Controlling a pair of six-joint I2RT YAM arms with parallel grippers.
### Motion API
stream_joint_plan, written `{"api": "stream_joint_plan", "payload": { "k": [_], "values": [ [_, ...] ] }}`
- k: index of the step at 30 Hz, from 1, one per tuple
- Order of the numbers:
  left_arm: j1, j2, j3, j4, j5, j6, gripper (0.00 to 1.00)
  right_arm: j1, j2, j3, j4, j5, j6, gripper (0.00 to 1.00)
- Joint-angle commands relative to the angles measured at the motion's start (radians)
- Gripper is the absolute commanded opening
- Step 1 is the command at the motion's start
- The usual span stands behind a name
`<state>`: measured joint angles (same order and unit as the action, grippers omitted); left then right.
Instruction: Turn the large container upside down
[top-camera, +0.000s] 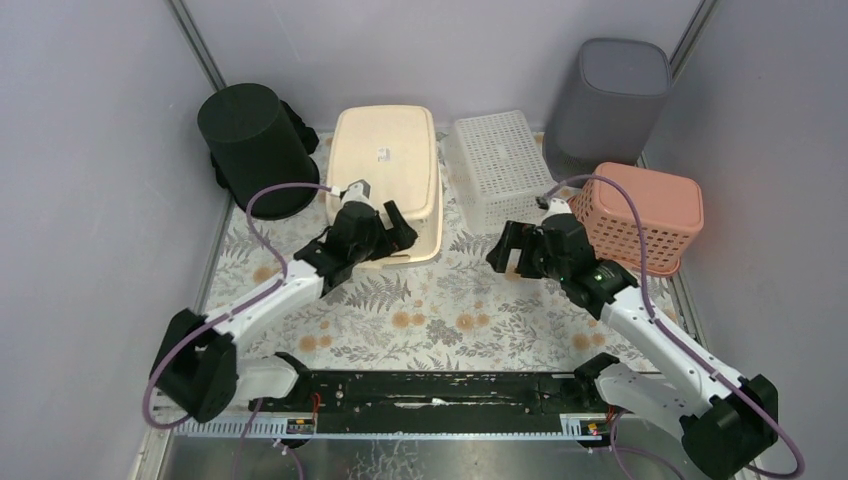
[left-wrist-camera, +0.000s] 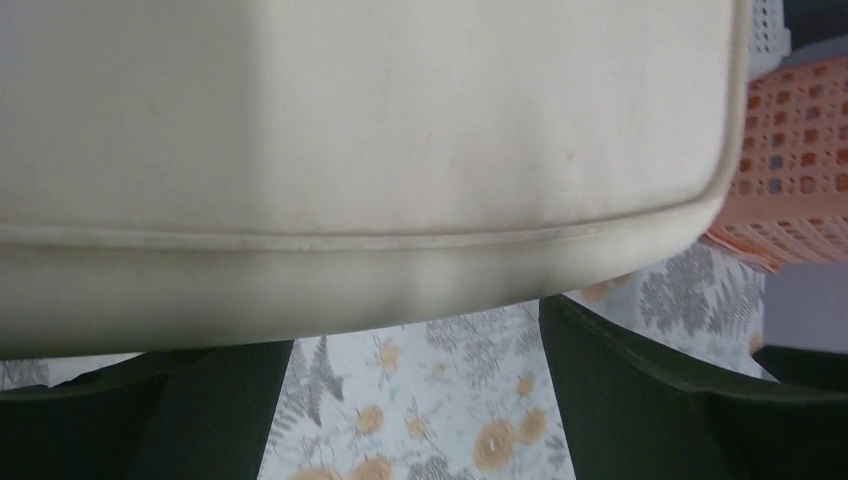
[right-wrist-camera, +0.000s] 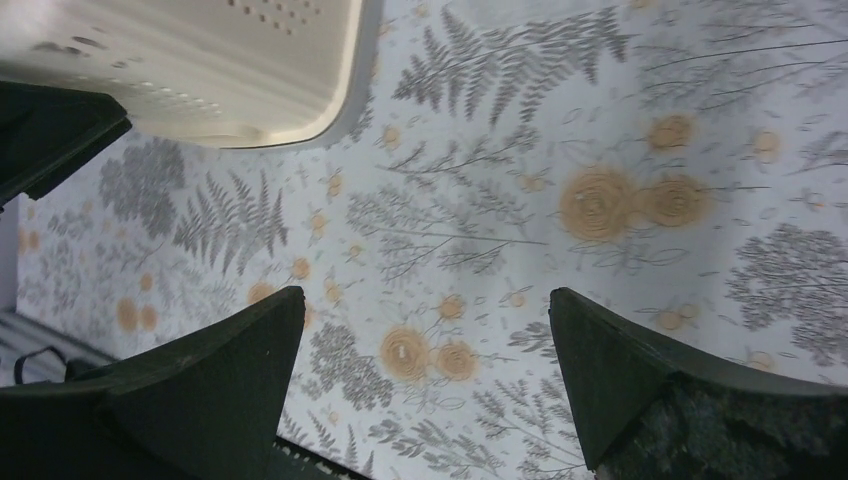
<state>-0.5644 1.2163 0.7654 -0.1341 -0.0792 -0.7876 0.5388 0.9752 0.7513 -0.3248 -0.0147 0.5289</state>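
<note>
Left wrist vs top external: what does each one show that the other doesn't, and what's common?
Left wrist only: the rim of the cream container close up, and the left pincer, open, below it with the floral cloth showing between its fingers. Top external only: the black bin and the sticker on the container's upward face. Shared: the cream container, the pink basket and the floral cloth.

Bin left of large container, basket right, left claw at its near edge
</note>
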Motion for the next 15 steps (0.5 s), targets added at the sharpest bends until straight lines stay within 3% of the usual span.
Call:
{"api": "stream_joint_plan", "payload": {
  "k": [1, 9, 15],
  "values": [
    [0.061, 0.104, 0.068, 0.239, -0.059, 0.093, 0.96, -0.067, -0.067, -0.040, 0.038, 0.074, -0.012, 0.99],
    [0.189, 0.207, 0.174, 0.322, 0.048, 0.186, 1.00, -0.106, -0.070, -0.084, 0.142, 0.217, -0.102, 0.99],
    [0.166, 0.017, 0.105, 0.308, 0.069, 0.234, 1.00, -0.107, -0.041, -0.068, 0.213, 0.240, -0.200, 0.99]
  ]
}}
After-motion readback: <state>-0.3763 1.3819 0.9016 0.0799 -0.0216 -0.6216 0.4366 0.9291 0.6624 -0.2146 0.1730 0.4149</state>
